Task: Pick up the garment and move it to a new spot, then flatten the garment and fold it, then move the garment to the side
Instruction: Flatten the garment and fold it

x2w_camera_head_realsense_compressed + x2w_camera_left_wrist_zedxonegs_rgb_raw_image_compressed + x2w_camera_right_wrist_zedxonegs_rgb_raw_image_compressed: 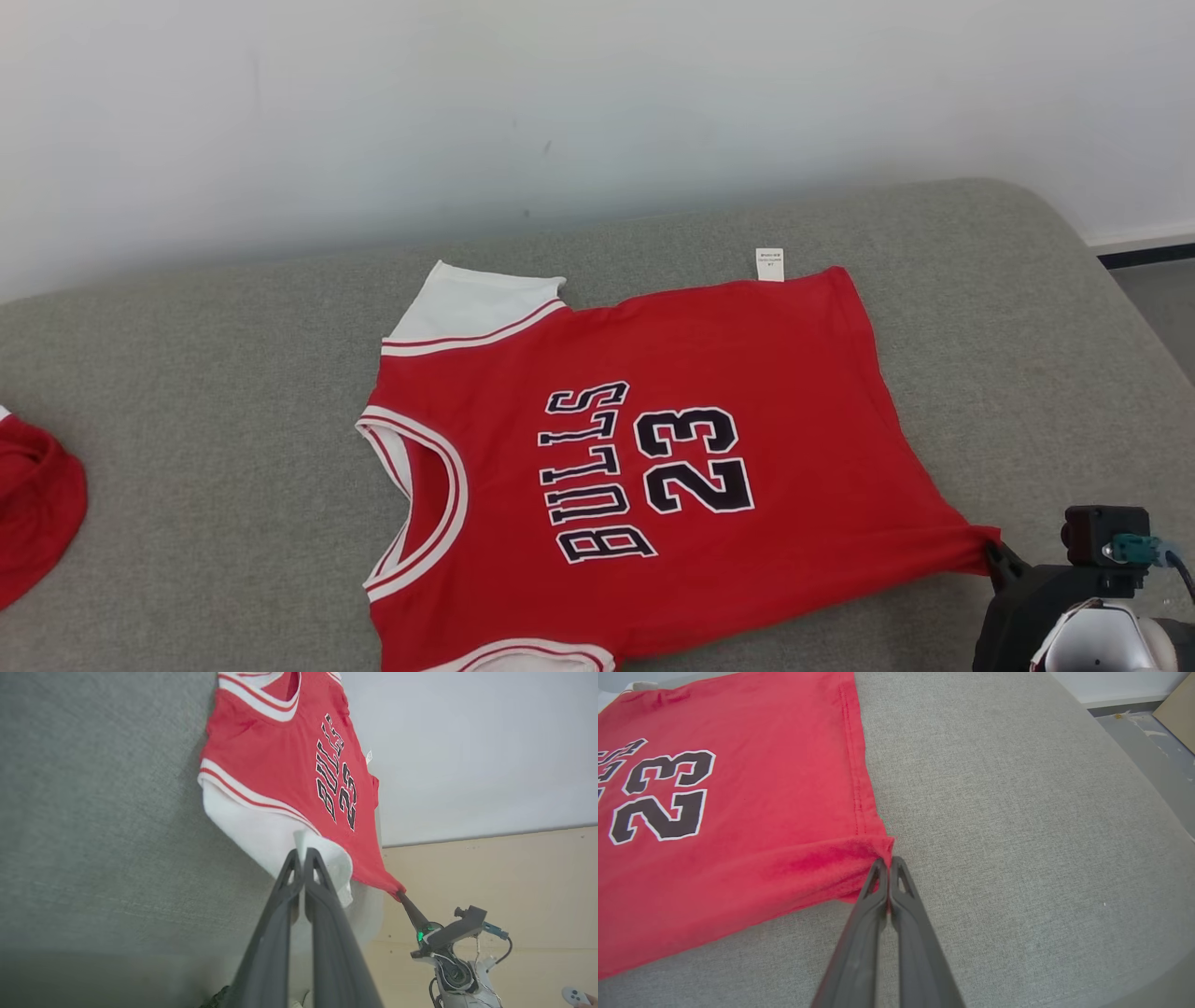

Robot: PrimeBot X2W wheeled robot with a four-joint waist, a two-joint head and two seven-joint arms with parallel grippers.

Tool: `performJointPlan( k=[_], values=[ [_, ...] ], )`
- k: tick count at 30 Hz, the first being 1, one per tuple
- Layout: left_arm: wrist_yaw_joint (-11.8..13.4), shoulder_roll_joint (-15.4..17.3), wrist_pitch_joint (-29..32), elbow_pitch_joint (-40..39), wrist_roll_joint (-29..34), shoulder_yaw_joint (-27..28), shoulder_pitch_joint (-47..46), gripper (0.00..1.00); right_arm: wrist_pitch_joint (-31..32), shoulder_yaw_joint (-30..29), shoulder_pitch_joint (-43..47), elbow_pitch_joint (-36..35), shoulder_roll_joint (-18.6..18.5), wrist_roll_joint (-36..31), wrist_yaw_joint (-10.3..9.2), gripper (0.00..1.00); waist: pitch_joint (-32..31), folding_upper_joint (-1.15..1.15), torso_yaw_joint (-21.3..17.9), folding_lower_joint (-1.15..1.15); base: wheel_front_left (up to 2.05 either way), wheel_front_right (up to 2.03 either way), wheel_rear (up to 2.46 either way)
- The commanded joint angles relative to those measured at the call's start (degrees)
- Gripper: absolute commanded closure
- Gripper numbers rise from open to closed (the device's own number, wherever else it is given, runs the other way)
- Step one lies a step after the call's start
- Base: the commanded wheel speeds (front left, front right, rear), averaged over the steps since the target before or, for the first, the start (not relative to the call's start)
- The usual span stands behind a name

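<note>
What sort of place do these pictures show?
Probably a plain indoor test room: a grey fabric-covered pad against a bare white wall, with a red jersey spread on it.

Surface: a grey fabric-covered pad (pixel 980 308), rounded at the far right corner. A red jersey (pixel 766 373) lies spread on it, print up, neck to the left. A second red cloth (pixel 33 504) sits at the left edge, well apart.

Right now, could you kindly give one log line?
jersey: spread out | left gripper: shut on sleeve | right gripper: shut on hem corner
</note>
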Motion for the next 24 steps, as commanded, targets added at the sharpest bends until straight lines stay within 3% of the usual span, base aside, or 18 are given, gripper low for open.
performJointPlan(
  k=[1, 18, 24],
  values=[
    [-0.48, -0.33, -1.45, 0.46, 1.71, 0.55, -1.68, 1.0, -0.39, 0.48, -0.14, 0.28, 0.29, -0.59, -0.12, 1.0, 0.22, 0.0, 0.07, 0.0, 0.0, 0.0, 0.0],
    [-2.9, -5.75, -9.78, 10.56, 12.96, -2.07, -21.5, 1.0, -6.33, 0.83, -8.97, 5.09, 2.3, -1.68, -0.12, 1.0, 5.04, 0.0, 1.87, 0.0, 0.0, 0.0, 0.0],
    [-2.55, -6.09, -12.63, 15.24, 21.83, -2.96, -28.69, 1.0, -8.15, -1.84, -12.08, 7.56, 3.35, -3.88, -0.12, 1.0, 7.14, 0.0, 2.44, 0.0, 0.0, 0.0, 0.0]
  ],
)
